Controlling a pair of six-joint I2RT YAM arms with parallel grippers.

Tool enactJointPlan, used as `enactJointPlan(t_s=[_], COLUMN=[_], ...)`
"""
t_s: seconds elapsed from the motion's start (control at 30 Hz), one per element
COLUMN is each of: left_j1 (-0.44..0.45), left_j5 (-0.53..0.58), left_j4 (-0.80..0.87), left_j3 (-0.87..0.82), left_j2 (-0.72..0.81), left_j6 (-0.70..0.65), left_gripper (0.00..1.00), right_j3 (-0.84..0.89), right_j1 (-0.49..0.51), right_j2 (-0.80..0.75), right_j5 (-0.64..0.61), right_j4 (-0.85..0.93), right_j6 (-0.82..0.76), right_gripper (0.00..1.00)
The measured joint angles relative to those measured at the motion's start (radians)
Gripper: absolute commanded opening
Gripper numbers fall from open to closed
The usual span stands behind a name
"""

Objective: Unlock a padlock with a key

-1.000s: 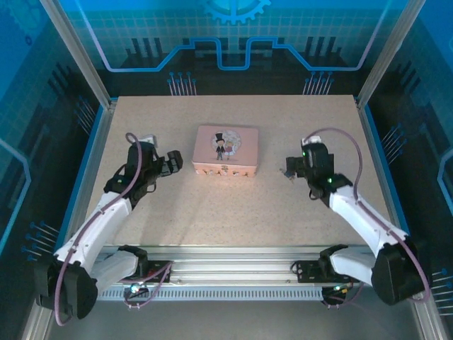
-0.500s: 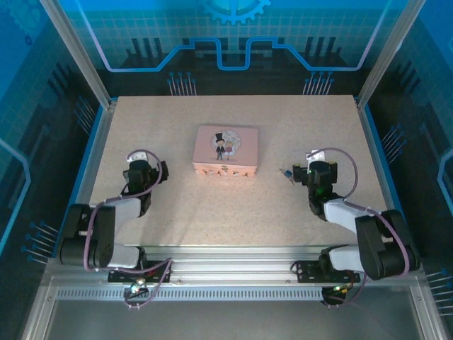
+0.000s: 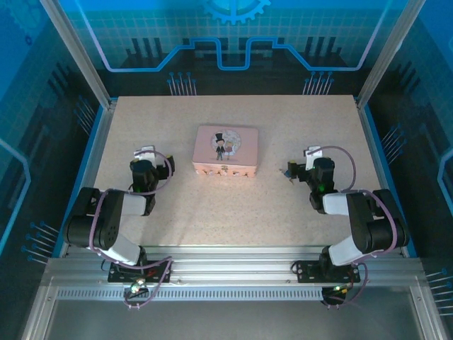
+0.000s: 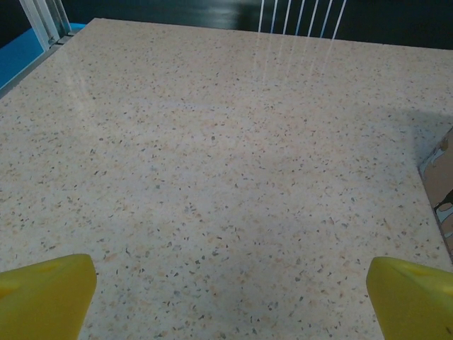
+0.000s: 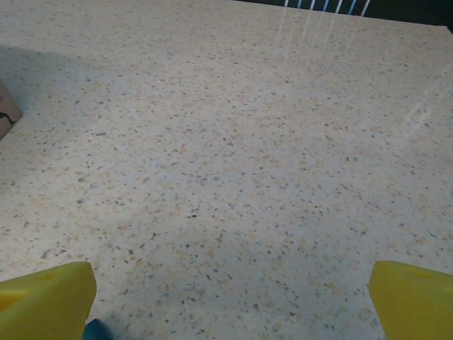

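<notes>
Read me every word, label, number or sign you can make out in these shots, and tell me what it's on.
No text can be read in any of the views.
pink box lid: a cartoon couple, no lettering that can be made out.
padlock: too small to read any marking.
back wall: a gear emblem and line patterns, no words.

A speckled beige tabletop (image 4: 212, 156) stretches across the frame. The left gripper (image 4: 228, 301) has its yellow fingertips (image 4: 44, 294) in the lower corners, spread wide apart. A box corner (image 4: 440, 173) pokes in at the right edge.
</notes>
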State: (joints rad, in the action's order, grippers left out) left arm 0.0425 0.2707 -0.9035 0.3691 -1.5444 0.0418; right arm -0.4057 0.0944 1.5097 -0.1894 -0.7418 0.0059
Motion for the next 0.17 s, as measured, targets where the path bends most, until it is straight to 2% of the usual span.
enactJointPlan(t_s=[0.17], left_j1=[0.000], left_j5=[0.003], left_j4=[-0.012], left_j3=[0.000], left_j2=[0.000], left_j6=[0.000], left_gripper=[0.99], right_j3=[-0.014], right_j1=[-0.021], right_j2=[0.000], right_j5=[0.082], right_j4=[0.001], right_j6=[-0.004], right_gripper=[1.00])
